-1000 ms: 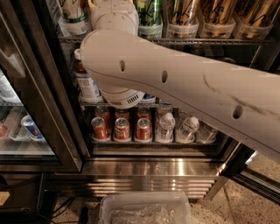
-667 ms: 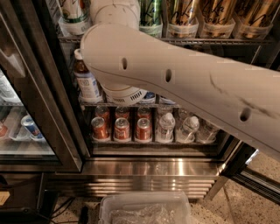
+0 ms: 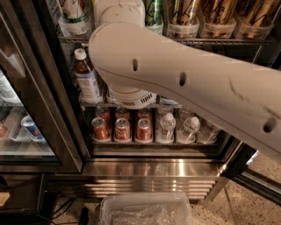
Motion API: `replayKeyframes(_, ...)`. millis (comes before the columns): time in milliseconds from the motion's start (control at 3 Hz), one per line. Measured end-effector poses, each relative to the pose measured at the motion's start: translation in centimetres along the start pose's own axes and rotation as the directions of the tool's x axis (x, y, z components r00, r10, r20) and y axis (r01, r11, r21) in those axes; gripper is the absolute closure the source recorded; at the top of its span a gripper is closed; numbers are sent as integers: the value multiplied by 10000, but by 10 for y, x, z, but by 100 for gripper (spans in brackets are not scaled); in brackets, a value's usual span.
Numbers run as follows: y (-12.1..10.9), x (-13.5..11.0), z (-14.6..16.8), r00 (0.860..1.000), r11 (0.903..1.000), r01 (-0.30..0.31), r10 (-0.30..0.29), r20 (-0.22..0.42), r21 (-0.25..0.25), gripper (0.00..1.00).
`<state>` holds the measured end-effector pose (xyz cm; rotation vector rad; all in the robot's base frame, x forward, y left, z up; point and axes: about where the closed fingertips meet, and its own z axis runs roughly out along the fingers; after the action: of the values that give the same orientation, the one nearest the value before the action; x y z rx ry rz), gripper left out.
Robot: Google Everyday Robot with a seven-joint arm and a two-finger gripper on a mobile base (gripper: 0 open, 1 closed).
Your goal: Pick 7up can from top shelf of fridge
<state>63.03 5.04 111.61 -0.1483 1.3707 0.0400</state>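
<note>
Jaws out of view past white arm (image 3: 184, 79), state cannot tell, arm crossing top shelf (image 3: 210, 41) beside 7up can (image 3: 75, 9)

One fixed camera faces the fridge (image 3: 149, 169) (tool out of sight).

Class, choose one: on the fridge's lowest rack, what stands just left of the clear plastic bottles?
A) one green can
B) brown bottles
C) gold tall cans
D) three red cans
D: three red cans stand in a row just left of the clear plastic bottles; the gripper is not in view, as the white arm leaves the picture at its top edge.
</note>
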Motion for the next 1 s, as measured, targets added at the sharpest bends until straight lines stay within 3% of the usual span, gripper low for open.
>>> replayKeyframes(333, 3, 6, -26, 9981, 9979, -245, 210, -576, -599, 100)
replayKeyframes(1000, -1, 15, -61, 9851, 9798, -732, 420, -1666, -1858, 100)
